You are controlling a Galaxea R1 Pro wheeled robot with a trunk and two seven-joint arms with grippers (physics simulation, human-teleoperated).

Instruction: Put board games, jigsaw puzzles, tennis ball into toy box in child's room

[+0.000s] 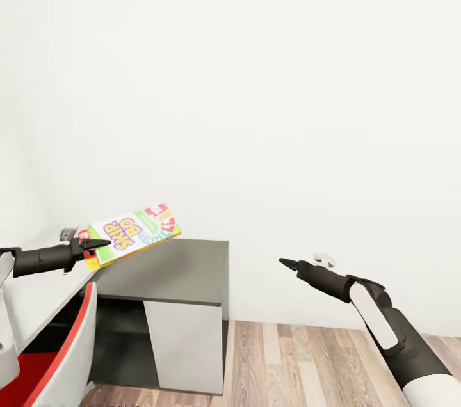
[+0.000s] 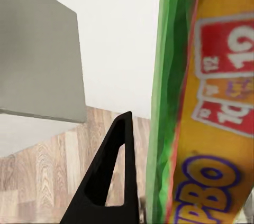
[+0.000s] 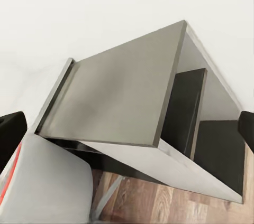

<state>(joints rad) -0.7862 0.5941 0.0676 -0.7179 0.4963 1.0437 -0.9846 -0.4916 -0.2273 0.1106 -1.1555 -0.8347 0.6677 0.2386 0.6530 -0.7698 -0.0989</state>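
Head view: left claw [image 1: 96, 244] clamped on near end of flat yellow cardboard "SKIP-BO" board game [image 1: 133, 232], held tilted in the air above the edge between pale grey-white worktop [image 1: 38, 292] and lower dark grey side unit [image 1: 169, 269]. White curved chair with red edge and red seat [image 1: 75, 343], low at left, just beside the held game. Right claw [image 1: 288, 263] empty, tips spread, well apart over wood-plank floor [image 1: 307, 356].

Left wrist view: black finger [image 2: 114, 176] alongside the game's green edge; other finger hidden.

Right wrist view: side unit top and open shelf ahead; no toy between the tips.

Judgement: carry step. Swing over the toy box on the table, level the game, lower, then release; avoid clipping the rim.
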